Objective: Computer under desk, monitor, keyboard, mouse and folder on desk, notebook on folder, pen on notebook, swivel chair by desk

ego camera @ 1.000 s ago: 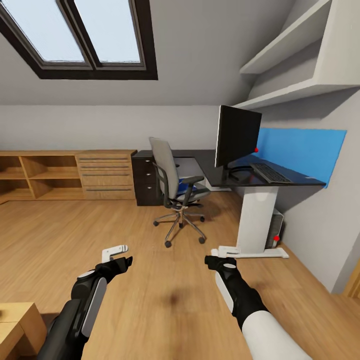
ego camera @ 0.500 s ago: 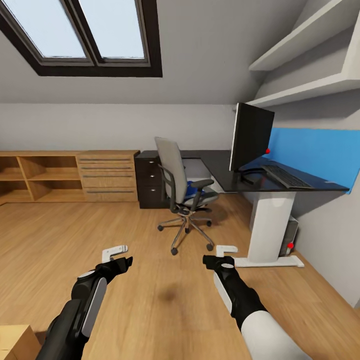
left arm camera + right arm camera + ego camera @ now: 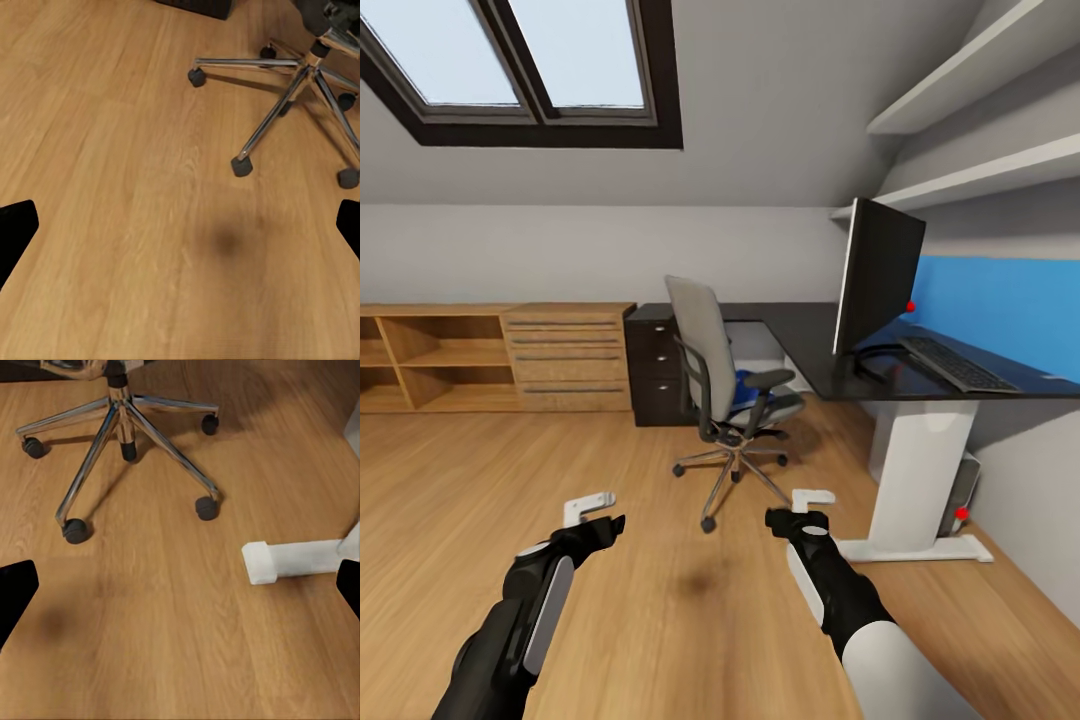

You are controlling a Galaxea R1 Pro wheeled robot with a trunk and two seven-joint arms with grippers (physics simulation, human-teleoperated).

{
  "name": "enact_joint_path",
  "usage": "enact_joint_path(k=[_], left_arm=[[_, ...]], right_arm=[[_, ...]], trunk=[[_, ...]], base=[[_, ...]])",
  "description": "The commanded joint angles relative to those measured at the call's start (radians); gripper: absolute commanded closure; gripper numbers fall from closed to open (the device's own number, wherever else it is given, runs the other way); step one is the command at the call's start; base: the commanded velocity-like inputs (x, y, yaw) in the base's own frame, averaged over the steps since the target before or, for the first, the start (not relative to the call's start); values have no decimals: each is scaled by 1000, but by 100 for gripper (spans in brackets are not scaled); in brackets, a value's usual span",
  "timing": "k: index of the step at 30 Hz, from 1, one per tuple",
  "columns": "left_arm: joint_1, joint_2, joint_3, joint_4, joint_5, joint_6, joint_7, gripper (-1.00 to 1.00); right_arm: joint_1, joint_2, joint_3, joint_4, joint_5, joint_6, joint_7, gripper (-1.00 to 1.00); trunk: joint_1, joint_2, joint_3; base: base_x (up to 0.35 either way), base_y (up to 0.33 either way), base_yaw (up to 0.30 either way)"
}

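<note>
The grey swivel chair (image 3: 705, 350) stands on the wooden floor left of the black desk (image 3: 815, 355), with the blue folder (image 3: 746, 382) on its seat. On the desk the monitor (image 3: 880, 275) stands upright and the keyboard (image 3: 958, 363) lies beside it. The computer (image 3: 962, 494) sits under the desk by the wall. My left gripper (image 3: 598, 514) and right gripper (image 3: 801, 509) hover low over the floor, short of the chair, both open and holding nothing. The chair's chrome base (image 3: 300, 82) (image 3: 120, 427) shows in both wrist views. The mouse, notebook and pen are out of view.
A wooden drawer chest (image 3: 565, 355) and open shelves (image 3: 420, 360) line the back wall at left. A dark drawer unit (image 3: 652, 365) sits behind the chair. The desk's white foot (image 3: 292, 561) lies on the floor near my right gripper. Wall shelves (image 3: 980, 170) hang above the desk.
The whole view has shifted: the camera moved forward, so the desk, monitor and chair look nearer and further right. Both arms hold the same pose, grippers still open.
</note>
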Motion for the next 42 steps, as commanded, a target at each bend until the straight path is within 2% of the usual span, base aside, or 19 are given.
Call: enact_joint_path(k=[1,10,16,18,19,22,23,26,27,31,36,38,39,40,42], left_arm=[[-1,-1,1,-1,11,5,7,-100],[-1,1,1,-2,11,5,7,-100],[-1,1,2,-12,12,5,7,-100],[0,1,2,-30,12,5,6,-100],[4,1,2,-56,12,7,6,-100],[48,2,2,-140,14,11,5,-100],[83,2,2,-190,15,13,4,-100],[130,2,2,-245,17,15,2,-100],[151,2,2,-264,17,16,2,-100],[177,2,2,-285,17,17,0,-100],[188,2,4,-296,18,16,0,-100],[189,2,11,-296,17,15,1,-100],[189,2,24,-297,18,15,1,-100],[189,2,29,-297,17,16,1,-100],[190,2,34,-298,17,16,1,-100]], right_arm=[[0,0,2,-2,-2,6,-6,-100],[0,0,5,6,3,-10,-4,-100],[-9,0,4,55,7,-118,-4,-100],[-33,0,3,105,7,-146,-4,-100],[-63,0,2,152,5,-175,-4,-100],[-134,0,1,268,2,-252,-4,-100],[-162,0,0,326,1,-293,-4,-100],[-192,-6,-2,417,-1,-368,-4,-100],[-196,-8,-3,433,-1,-383,-4,-100],[-207,-13,-4,475,-2,-426,-4,-100],[-211,-30,-8,495,-3,-444,-5,-100],[-212,-34,-25,498,-3,-446,-5,-100],[-212,-37,-58,499,-3,-446,-5,-100],[-212,-38,-72,500,-2,-446,-5,-100],[-212,-42,-86,501,-2,-447,-5,-100]], trunk=[[0,0,-1],[0,0,-1],[0,0,-1],[0,0,-1],[0,0,-1],[0,0,-1],[0,0,-1],[0,0,-1],[0,0,-1],[0,0,-1],[0,0,-1],[0,0,-1],[0,0,-1],[0,0,-1],[0,0,-1]], base=[[320,0,0],[319,0,0],[305,0,0],[298,0,0],[294,0,0],[291,0,0],[289,0,0],[288,0,0],[288,0,0],[282,0,0],[269,0,0],[223,0,0],[85,0,0],[54,0,0],[31,0,0]])
